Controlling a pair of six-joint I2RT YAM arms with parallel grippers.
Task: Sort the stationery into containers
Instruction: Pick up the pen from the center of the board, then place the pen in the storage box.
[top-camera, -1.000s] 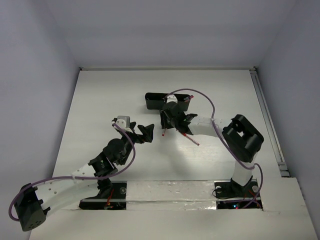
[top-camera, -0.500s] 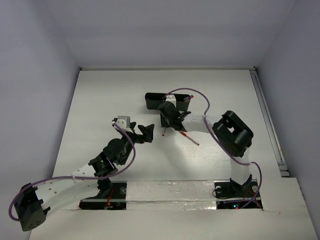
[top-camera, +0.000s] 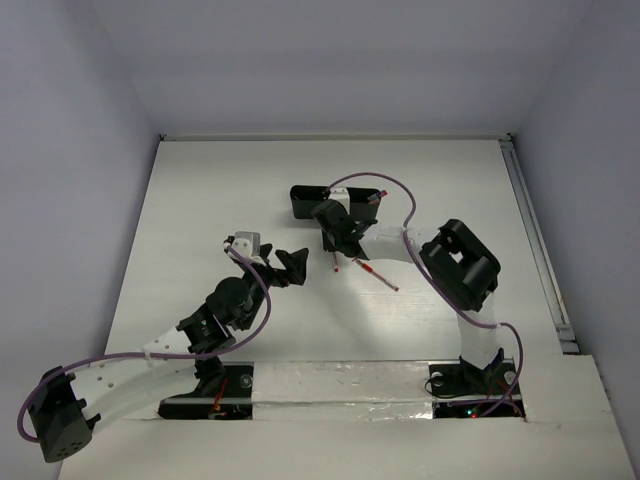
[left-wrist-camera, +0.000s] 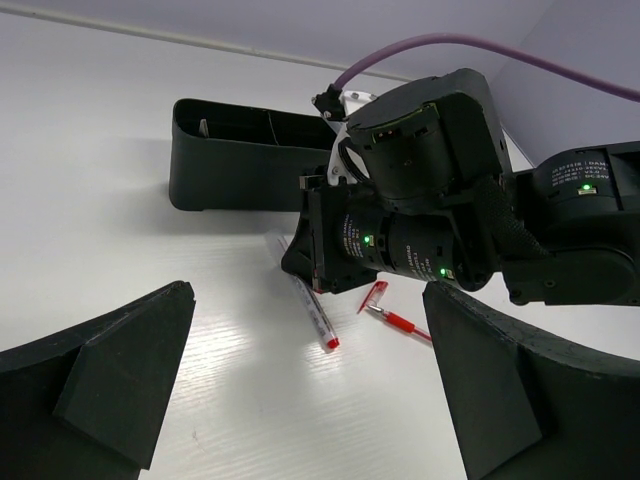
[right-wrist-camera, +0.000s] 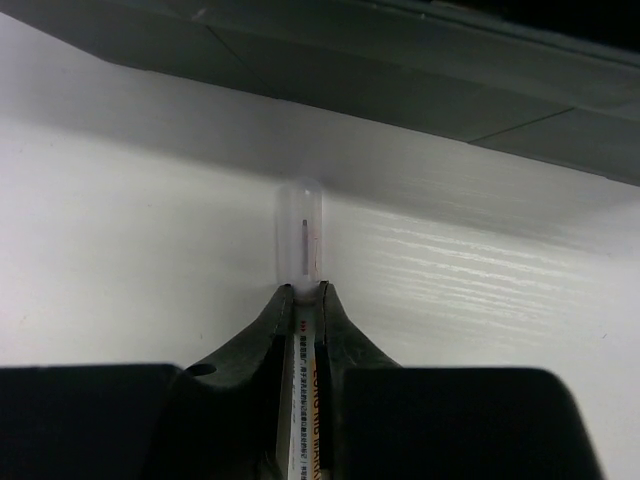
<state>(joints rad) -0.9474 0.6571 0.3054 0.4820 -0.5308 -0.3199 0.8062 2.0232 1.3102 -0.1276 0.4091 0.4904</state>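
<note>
We judge the step in hand to be the pick-up of one red-and-clear pen (right-wrist-camera: 303, 225), which lies on the white table (top-camera: 200, 220) just in front of the near wall of the long black tray (right-wrist-camera: 400, 80). The right gripper (right-wrist-camera: 303, 292) has its jaws pinched nearly together on the pen's barrel. The clear end sticks out past the fingertips toward the tray, and the red end trails back toward us. As far as we can tell, the pen is not yet lifted off the surface.

The next move calls for a straight lift with the grip kept firm, as the barrel is thin and could swivel. After that comes a short carry over the tray wall, with the pen turned to lie along the narrow tray. A second pen (left-wrist-camera: 397, 321) waits on the table just right of the gripper.

The right arm reaches forward and to the left from its base, elbow raised, wrist pitched down so the fingers meet the table at a low angle. The left gripper (left-wrist-camera: 310, 385) is held high over the table, near and to the left of the pen. Its jaws are spread wide and hold nothing.
</note>
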